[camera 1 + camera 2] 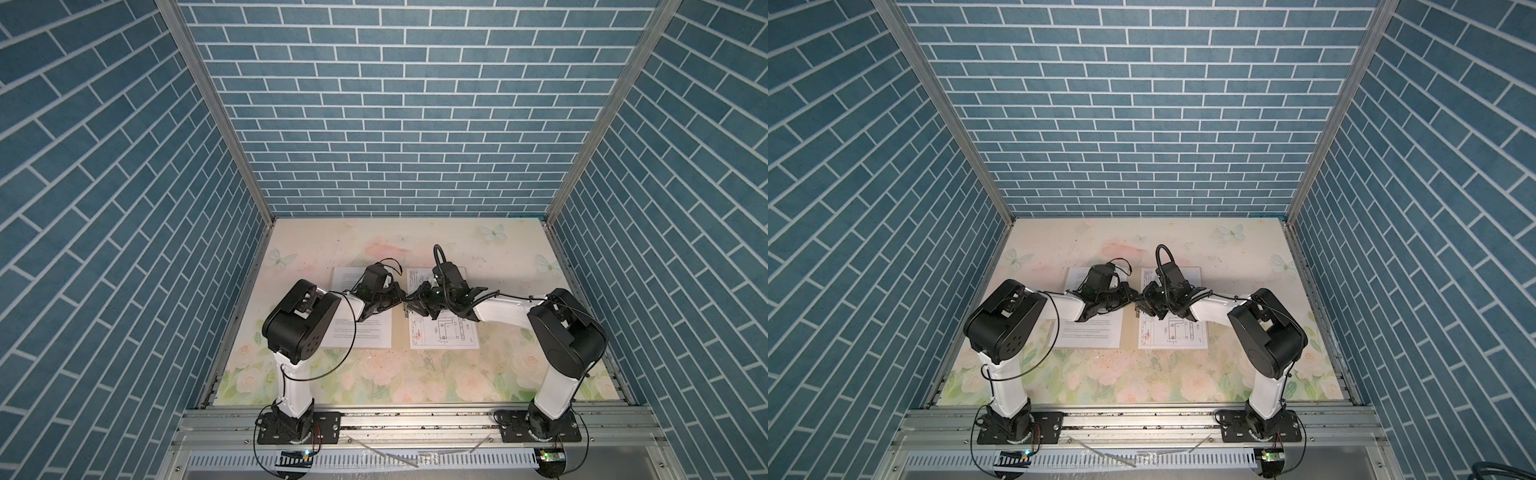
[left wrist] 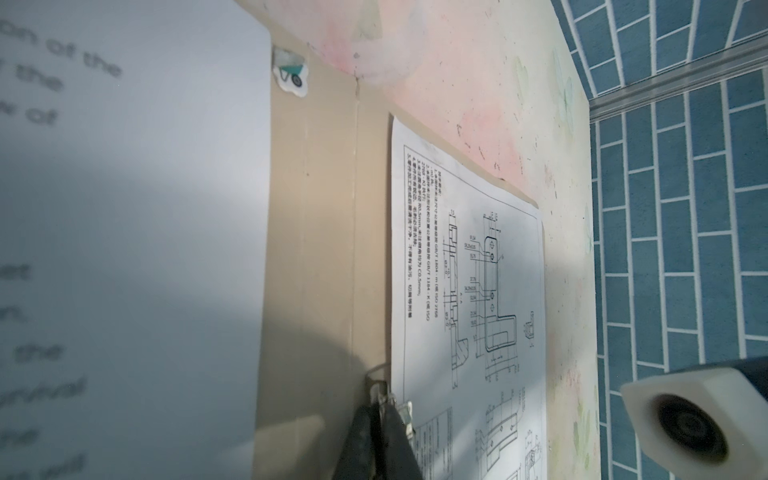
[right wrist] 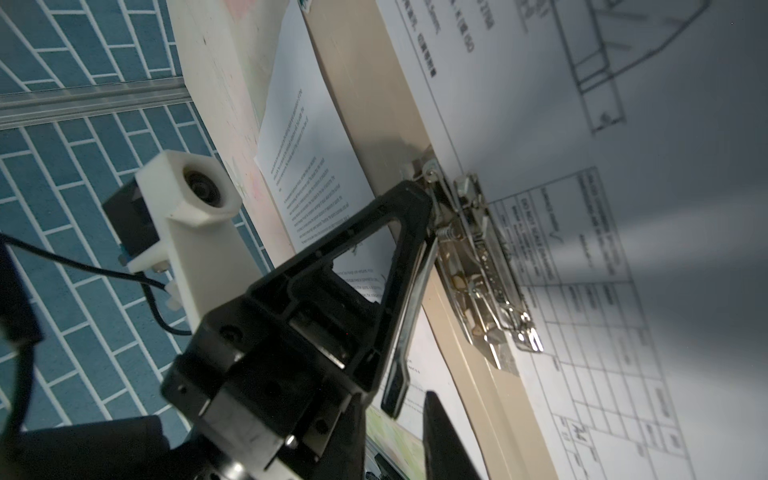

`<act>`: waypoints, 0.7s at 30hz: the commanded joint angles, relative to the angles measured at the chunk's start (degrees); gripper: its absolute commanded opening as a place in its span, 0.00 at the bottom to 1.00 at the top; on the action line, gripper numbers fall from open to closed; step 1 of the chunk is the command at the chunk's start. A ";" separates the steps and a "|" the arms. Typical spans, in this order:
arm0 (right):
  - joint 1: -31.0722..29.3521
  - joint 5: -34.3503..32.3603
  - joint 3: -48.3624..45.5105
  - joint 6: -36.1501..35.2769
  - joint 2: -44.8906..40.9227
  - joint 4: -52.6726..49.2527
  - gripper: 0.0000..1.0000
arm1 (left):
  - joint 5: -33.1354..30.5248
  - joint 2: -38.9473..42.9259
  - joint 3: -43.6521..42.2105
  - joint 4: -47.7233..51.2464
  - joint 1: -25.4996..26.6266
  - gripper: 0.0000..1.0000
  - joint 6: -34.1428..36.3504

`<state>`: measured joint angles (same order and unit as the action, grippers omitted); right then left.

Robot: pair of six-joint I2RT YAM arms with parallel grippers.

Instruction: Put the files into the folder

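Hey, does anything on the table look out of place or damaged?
Nothing looks spilled or torn. The text sheet and drawing sheet lie flat on separate halves of the open folder, not stacked. The left pincer pinches the metal clip at the spine, with the right pincer crowding close. A small wheelbarrow sticker sits on the folder.

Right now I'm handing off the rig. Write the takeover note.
Left pincer: shut on the metal clip at the folder spine.
Right pincer: close beside the clip, over the drawing sheet; it is part open.
Folder lies open; text sheet on its left flap, drawing sheet on its right.
Done: both sheets are on the folder.
Left: probably clip them in, then close the folder.
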<state>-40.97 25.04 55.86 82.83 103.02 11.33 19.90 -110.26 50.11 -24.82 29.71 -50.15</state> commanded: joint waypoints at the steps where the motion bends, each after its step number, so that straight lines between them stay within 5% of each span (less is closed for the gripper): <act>1: -0.16 -1.26 2.38 2.59 0.60 0.18 0.24 | -0.92 -0.40 -2.18 4.40 0.43 0.11 0.09; 21: -0.32 -1.21 1.94 2.60 1.13 0.07 0.17 | -0.94 -0.92 -2.53 3.92 0.34 0.11 0.31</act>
<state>-40.99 24.60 55.90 83.74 103.20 11.38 19.94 -110.26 49.56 -25.82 29.71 -50.39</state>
